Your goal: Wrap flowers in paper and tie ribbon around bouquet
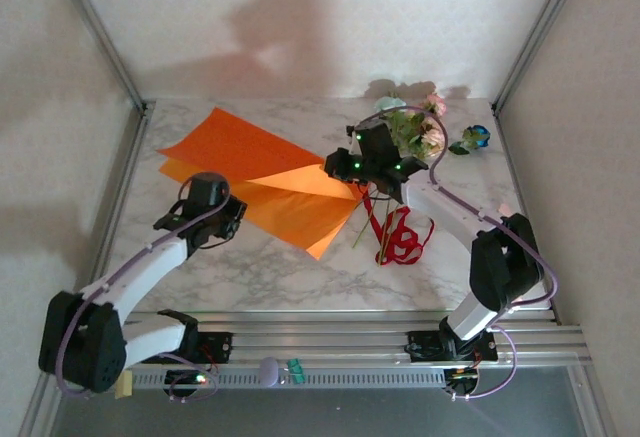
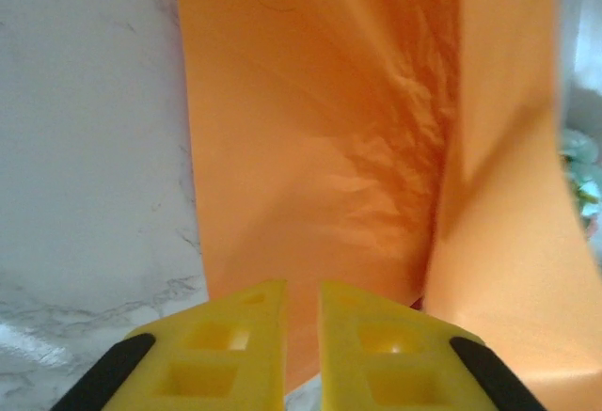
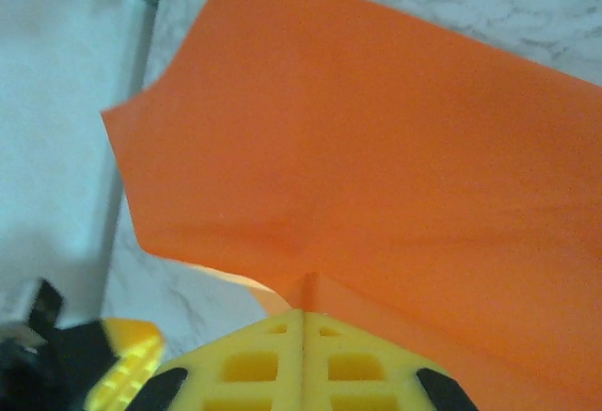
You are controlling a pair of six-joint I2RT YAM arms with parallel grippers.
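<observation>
The orange paper [image 1: 250, 152] lies spread over the left and middle of the marble table. Its right corner is lifted and folded toward the left. My right gripper [image 1: 345, 172] is shut on that lifted corner, and the sheet [image 3: 376, 148] fans out from its closed fingertips [image 3: 303, 312]. My left gripper [image 1: 238, 219] hovers at the paper's near edge. Its yellow fingers stand a narrow gap apart [image 2: 301, 284], with the sheet [image 2: 320, 129] beyond them. The flowers [image 1: 418, 129] lie at the back right. The red ribbon [image 1: 402, 239] lies looped near the right arm.
A dark blue bloom [image 1: 475, 137] lies apart at the far right. Metal frame posts [image 1: 520, 47] and white walls close the table on three sides. An aluminium rail [image 1: 330, 332] runs along the near edge by the arm bases.
</observation>
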